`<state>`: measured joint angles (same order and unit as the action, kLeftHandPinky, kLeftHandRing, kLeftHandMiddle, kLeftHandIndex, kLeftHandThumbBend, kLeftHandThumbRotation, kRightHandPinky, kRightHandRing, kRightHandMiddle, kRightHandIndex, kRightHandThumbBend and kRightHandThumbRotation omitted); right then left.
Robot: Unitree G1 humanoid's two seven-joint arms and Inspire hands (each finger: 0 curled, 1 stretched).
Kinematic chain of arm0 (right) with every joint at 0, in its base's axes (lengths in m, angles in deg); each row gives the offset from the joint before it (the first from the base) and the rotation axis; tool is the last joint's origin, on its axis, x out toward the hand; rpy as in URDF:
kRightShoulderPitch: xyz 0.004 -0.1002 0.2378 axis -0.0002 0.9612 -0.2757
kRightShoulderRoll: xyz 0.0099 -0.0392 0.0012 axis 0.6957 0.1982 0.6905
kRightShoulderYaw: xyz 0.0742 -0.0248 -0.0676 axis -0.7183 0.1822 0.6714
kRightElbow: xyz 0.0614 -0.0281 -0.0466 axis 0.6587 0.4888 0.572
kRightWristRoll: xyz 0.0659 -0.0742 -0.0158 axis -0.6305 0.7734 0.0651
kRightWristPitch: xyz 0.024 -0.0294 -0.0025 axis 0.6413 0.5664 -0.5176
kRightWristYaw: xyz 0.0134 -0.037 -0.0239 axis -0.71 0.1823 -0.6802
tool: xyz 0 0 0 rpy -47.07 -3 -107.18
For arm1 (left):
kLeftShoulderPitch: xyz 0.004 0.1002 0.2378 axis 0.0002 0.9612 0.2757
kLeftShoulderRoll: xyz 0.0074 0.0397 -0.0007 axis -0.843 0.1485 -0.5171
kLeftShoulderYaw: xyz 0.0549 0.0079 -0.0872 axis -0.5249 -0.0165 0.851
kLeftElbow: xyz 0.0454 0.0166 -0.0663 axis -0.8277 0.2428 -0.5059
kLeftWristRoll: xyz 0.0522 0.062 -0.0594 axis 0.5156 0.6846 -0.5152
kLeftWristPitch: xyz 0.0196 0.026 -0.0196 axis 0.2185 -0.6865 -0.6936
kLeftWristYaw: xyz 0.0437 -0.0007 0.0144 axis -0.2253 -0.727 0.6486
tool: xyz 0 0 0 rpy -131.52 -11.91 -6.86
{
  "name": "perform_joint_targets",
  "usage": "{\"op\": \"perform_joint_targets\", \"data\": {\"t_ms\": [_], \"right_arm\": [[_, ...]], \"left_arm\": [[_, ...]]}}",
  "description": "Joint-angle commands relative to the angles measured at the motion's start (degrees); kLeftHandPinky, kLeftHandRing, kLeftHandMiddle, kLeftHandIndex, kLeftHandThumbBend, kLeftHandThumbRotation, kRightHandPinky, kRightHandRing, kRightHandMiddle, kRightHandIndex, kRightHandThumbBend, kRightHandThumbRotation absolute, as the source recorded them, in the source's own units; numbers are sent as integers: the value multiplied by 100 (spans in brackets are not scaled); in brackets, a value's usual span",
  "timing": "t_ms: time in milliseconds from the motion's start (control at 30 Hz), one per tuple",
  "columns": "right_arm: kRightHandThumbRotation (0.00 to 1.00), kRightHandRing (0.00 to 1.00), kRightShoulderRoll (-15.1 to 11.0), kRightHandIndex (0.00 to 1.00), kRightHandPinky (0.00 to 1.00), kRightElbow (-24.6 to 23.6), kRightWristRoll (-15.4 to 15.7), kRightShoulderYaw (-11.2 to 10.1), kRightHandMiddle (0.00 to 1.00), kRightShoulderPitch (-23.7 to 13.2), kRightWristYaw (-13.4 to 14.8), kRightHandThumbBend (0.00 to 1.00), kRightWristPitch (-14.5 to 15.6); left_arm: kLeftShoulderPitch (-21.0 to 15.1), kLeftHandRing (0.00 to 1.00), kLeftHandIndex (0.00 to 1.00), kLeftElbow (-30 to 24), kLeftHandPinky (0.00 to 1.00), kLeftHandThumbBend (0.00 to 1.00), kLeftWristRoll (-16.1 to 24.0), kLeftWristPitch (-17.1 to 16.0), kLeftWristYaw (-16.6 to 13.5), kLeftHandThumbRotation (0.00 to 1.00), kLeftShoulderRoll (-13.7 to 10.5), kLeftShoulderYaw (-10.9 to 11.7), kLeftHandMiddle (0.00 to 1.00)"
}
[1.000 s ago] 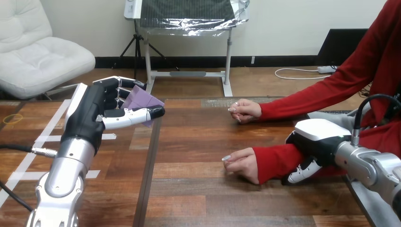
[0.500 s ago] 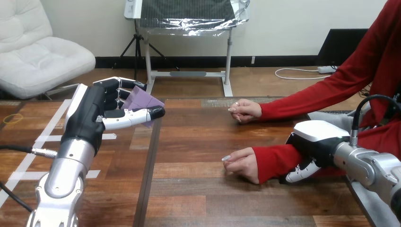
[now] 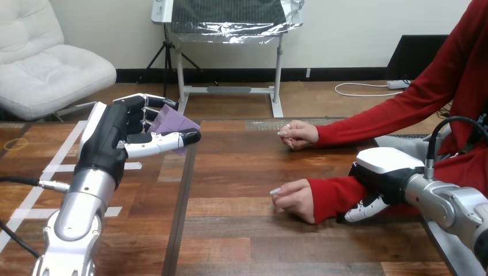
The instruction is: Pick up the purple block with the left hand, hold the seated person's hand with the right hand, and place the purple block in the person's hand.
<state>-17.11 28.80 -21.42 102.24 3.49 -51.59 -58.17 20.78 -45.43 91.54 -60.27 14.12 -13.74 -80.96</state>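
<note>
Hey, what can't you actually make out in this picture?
Head view:
The purple block: partly covered by the left hand's thumb, so its full shape is hidden.
The right hand: it lies on the person's forearm, and its own back hides whether it grips.
The person's nearer hand: palm down, so its underside is hidden.

- Looks like a robotics lab or test room.
- Wooden table marked on its left part with strips of white tape, laid as lines and a frame.
- Machine left hand on a silver forearm at the near left, with the right hand at the near right.
- Person's red sleeve resting on the table's right side, close to the machine.
</note>
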Motion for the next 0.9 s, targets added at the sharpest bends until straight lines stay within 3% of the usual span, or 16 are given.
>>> {"op": "perform_joint_targets", "data": {"t_ms": [0, 567, 867], "right_arm": [[48, 22, 107, 33, 16, 55, -55, 22, 30, -187, 63, 67, -62], [41, 23, 55, 32, 17, -10, -303, -154, 29, -196, 215, 68, -217], [44, 26, -21, 32, 20, -129, -494, -237, 32, -290, 7, 67, -162]], "left_arm": [[-206, 36, 39, -291, 33, 63, -37, -58, -6, 0, 8, 104, 39], [-216, 36, 39, -269, 34, 63, -60, -53, 8, 0, 19, 105, 39], [-231, 36, 40, -240, 34, 64, -56, -54, 0, 0, 19, 108, 39]]}}
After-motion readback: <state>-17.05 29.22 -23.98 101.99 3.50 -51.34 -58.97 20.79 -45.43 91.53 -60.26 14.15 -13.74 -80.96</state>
